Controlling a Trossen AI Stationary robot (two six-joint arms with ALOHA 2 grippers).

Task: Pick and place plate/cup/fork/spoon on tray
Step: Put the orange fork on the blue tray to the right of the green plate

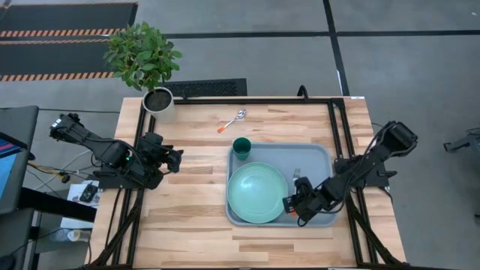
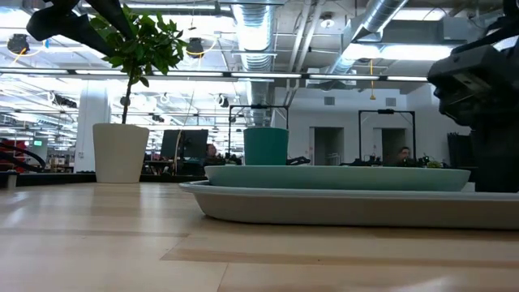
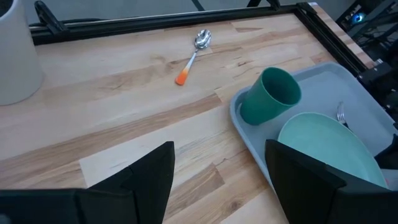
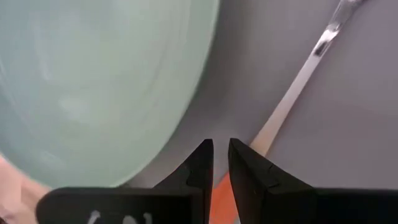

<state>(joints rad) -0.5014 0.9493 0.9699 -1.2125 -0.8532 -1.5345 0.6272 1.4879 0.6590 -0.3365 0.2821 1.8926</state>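
Note:
The blue-grey tray (image 1: 322, 154) holds the mint-green plate (image 1: 257, 193), the dark-green cup (image 1: 241, 147) standing upright in its far left corner, and the fork (image 1: 298, 175) to the right of the plate. My right gripper (image 1: 298, 204) is low over the tray's near right part, shut on the fork's handle. The spoon (image 1: 233, 120) lies flat on the table beyond the tray. My left gripper (image 1: 178, 159) is open and empty, left of the tray, and its wrist view shows the spoon (image 3: 193, 53) and the cup (image 3: 272, 94). My right gripper (image 4: 221, 152) pinches the fork's orange handle (image 4: 219, 196) between its two fingers, close to where the metal shaft (image 4: 298, 81) begins. The fingers come from above, slanting down. The shaft runs away from them, low over the tray floor (image 4: 348, 124) beside the plate's rim (image 4: 199, 81).
A white plant pot (image 1: 158, 100) with a leafy plant stands at the table's far left corner. A black frame rail (image 1: 337, 127) runs along the table's right side. Bare wood lies left of and in front of the tray.

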